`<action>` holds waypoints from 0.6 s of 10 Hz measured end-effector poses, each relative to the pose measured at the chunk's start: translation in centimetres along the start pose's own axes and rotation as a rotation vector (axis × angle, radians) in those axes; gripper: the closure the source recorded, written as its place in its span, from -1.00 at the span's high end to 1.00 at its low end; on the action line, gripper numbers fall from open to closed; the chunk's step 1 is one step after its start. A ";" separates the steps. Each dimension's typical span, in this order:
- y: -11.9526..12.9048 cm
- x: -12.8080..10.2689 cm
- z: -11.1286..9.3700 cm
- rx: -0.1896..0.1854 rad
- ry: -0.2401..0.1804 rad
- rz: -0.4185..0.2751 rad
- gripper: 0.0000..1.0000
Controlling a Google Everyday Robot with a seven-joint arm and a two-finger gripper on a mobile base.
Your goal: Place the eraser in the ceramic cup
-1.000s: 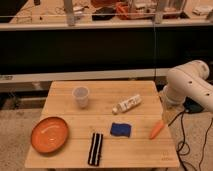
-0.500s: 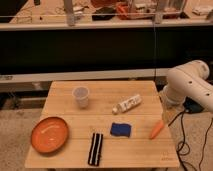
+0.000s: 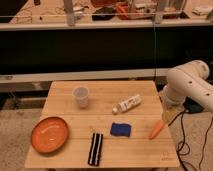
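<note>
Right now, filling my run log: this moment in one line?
eraser: front of table, untouched | ceramic cup: upright, rear left | gripper: beside table's right edge, far from both

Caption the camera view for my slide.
Eraser and ceramic cup sit apart on the table; gripper hangs at its right edge.

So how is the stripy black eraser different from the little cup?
The eraser is black with white stripes; the ceramic cup is pale whitish. The eraser is long, flat and lying down; the cup is round and stands upright. The eraser sits at the near edge of the table, the cup towards the back. Both rest on the wood, untouched; the gripper is off by the table's right edge, away from both.
</note>
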 end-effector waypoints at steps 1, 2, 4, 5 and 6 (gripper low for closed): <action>0.0 0.0 0.0 0.000 0.000 0.000 0.60; 0.0 0.0 0.0 0.000 0.000 0.000 0.60; 0.3 -0.4 0.0 -0.003 0.001 -0.012 0.60; 0.5 -1.6 0.0 -0.005 -0.001 -0.030 0.60; 0.8 -3.2 0.0 -0.007 -0.003 -0.045 0.60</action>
